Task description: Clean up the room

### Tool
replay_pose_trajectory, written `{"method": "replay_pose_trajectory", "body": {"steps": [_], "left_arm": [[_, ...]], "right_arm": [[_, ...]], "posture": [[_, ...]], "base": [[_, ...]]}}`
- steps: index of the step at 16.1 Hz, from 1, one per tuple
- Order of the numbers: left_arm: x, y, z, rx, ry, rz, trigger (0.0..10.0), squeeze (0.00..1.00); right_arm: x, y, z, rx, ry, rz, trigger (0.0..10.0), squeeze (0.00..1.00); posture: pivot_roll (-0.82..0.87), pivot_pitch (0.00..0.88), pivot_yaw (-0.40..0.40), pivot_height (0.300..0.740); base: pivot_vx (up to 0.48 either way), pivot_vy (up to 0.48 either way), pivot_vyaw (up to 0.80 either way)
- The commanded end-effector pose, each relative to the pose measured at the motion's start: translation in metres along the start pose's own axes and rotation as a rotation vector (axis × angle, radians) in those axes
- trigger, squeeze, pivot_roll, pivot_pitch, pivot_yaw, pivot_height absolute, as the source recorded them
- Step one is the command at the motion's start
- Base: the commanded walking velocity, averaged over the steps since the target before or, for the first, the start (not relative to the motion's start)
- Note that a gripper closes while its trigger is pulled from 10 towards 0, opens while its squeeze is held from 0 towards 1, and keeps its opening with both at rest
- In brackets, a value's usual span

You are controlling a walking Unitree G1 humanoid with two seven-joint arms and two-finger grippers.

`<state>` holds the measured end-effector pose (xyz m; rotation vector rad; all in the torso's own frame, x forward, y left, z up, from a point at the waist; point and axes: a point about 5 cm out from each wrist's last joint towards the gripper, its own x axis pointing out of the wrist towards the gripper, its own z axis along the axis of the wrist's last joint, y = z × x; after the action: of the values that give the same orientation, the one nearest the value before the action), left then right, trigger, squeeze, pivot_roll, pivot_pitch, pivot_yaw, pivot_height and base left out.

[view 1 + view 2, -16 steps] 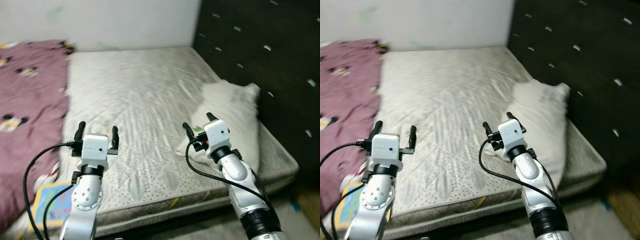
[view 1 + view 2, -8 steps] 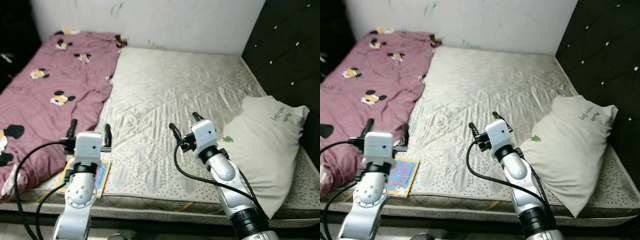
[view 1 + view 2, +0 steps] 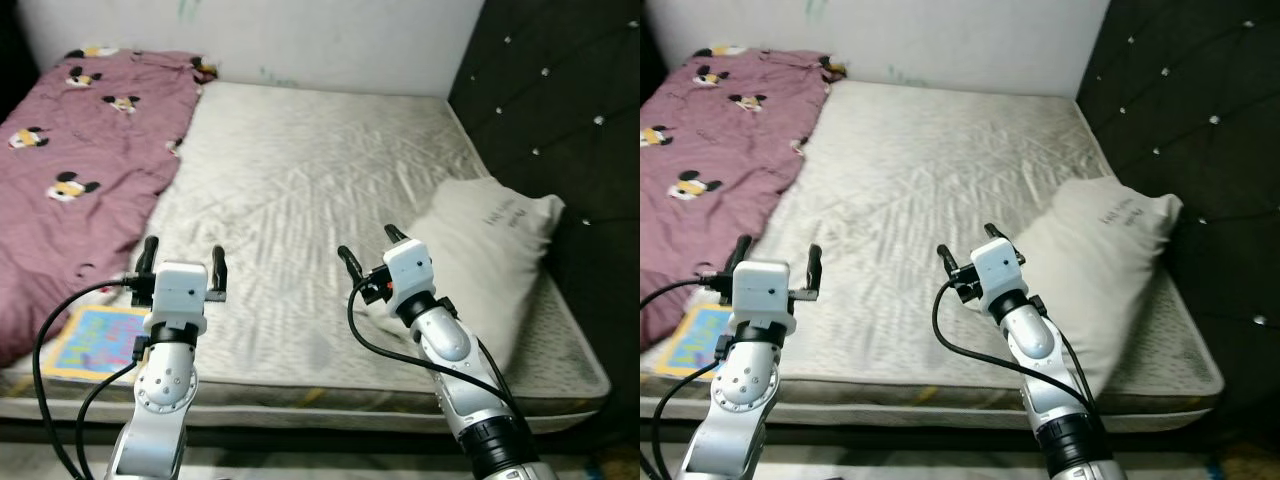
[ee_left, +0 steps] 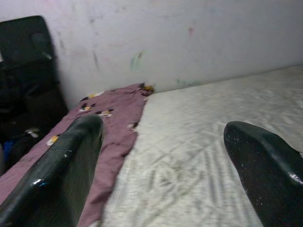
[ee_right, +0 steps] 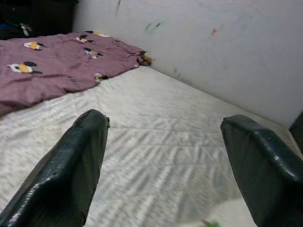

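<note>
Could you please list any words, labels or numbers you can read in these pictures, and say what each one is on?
Pillow: a short line of dark writing near its upper end, too small and blurred to read.
Colourful book at the mattress's near left edge: bright printed cover, any lettering too blurred to read.
Purple blanket: cartoon mouse figures, no words.
Nothing else bears text.

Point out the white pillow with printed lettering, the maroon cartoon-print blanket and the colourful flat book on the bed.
white pillow with printed lettering (image 3: pixel 480 250), left eye view, middle of its top face.
maroon cartoon-print blanket (image 3: pixel 80 170), left eye view, middle of the spread cloth.
colourful flat book (image 3: pixel 95 340), left eye view, middle of its cover.
</note>
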<state>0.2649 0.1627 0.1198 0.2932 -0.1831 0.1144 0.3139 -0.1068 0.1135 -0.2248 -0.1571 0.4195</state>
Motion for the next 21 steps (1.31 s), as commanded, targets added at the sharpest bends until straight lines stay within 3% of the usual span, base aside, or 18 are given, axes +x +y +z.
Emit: {"method": "replay_pose_trajectory", "body": {"steps": [1, 7, 17, 21], "left_arm": [[-0.0003, -0.008, 0.0021, -0.013, -0.006, -0.022, 10.0, 0.0], [0.0001, -0.0089, 0.0021, -0.018, -0.009, -0.023, 10.0, 0.0], [0.0006, -0.0156, 0.0068, -0.072, -0.055, -0.097, 10.0, 0.0], [0.0013, -0.0162, 0.0071, -0.075, -0.058, -0.107, 10.0, 0.0]], "right_arm": [[-0.0029, -0.0097, -0.0014, -0.006, 0.008, -0.029, 10.0, 0.0], [-0.0011, -0.0076, -0.001, -0.01, 0.009, -0.02, 10.0, 0.0], [0.0014, -0.0075, -0.0015, -0.018, 0.011, -0.021, 10.0, 0.0], [0.0026, -0.0072, -0.0012, -0.018, 0.01, -0.019, 10.0, 0.0]], "posture": [[-0.04, 0.054, -0.073, 0.74], [-0.04, 0.054, -0.077, 0.74], [-0.04, 0.035, -0.074, 0.74], [-0.04, 0.034, -0.074, 0.74]], "base": [[0.0, -0.428, 0.0], [0.0, -0.424, 0.0], [0.0, 0.0, 0.0], [0.289, 0.0, 0.0]]}}
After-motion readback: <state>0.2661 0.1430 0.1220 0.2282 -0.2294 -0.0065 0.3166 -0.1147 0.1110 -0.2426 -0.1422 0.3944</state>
